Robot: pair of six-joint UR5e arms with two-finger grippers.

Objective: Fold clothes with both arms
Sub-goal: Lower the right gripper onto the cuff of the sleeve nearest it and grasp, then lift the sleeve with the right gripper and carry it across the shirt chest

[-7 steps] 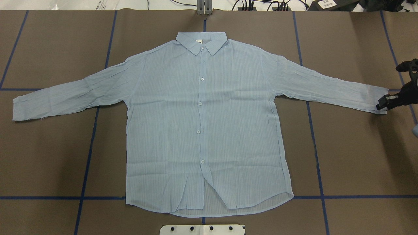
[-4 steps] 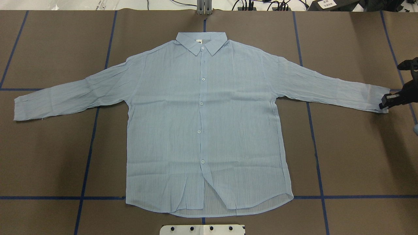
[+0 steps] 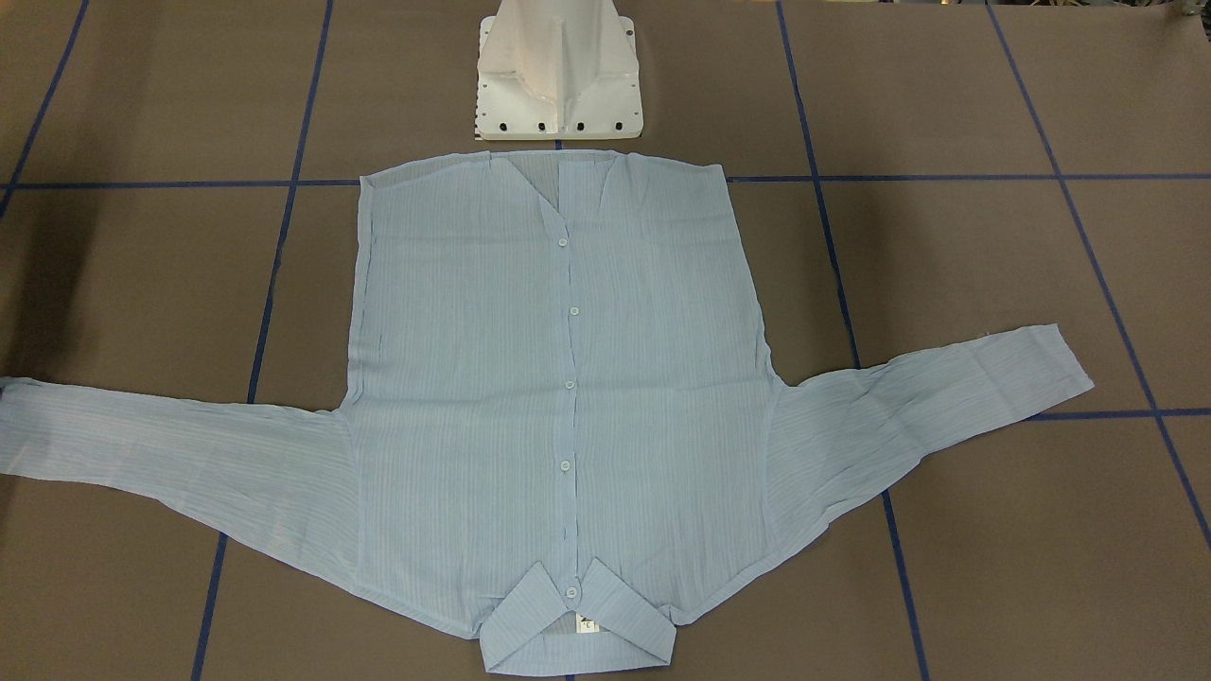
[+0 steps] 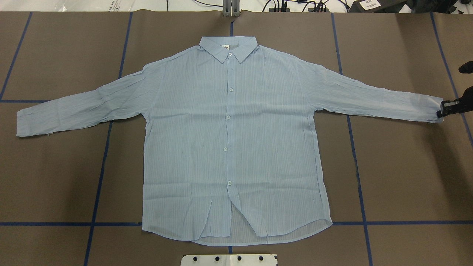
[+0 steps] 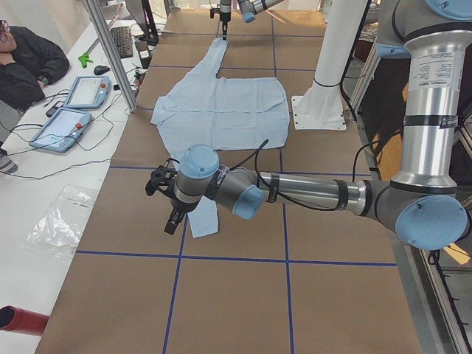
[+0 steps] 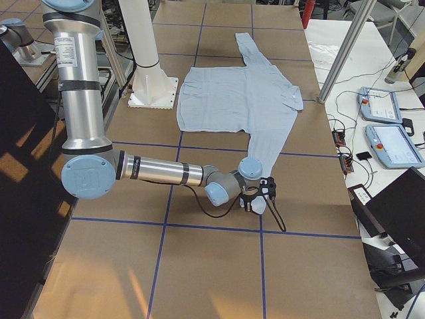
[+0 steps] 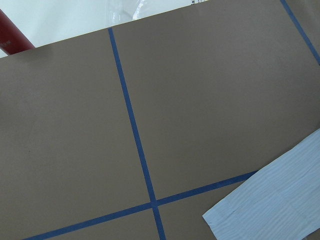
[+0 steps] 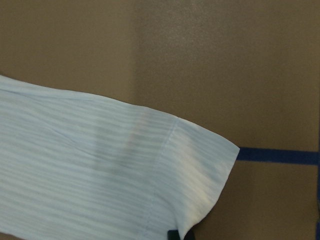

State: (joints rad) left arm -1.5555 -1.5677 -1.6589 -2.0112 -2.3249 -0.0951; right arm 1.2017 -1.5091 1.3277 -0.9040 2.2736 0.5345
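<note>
Desk: brown paper (image 4: 406,166) covered it, crossed by blue tape lines (image 4: 99,173), and a white pedestal base (image 3: 558,85) stood at the robot's edge.
Shirt (image 4: 192,129): it lay flat and face up mid-desk, buttoned, with its hem just beside the pedestal base. The sleeves were spread toward the two ends of the desk.
Right gripper (image 4: 443,111): it was low at the desk's right end on a long, nearly level right arm (image 6: 159,171). The jaws looked nipped on the end of the cuff (image 8: 200,170) there.
Left gripper (image 5: 171,223): it hung at the left end, just beside the other cuff (image 7: 270,200), which lay flat. I cannot tell how the jaws stood.
Collar (image 4: 242,50): it pointed to the far edge, with a small label (image 4: 225,46) inside the neck.
Beyond the far edge: two pendants (image 5: 70,110) lay on a white bench, and a person (image 5: 29,63) sat by them.
</note>
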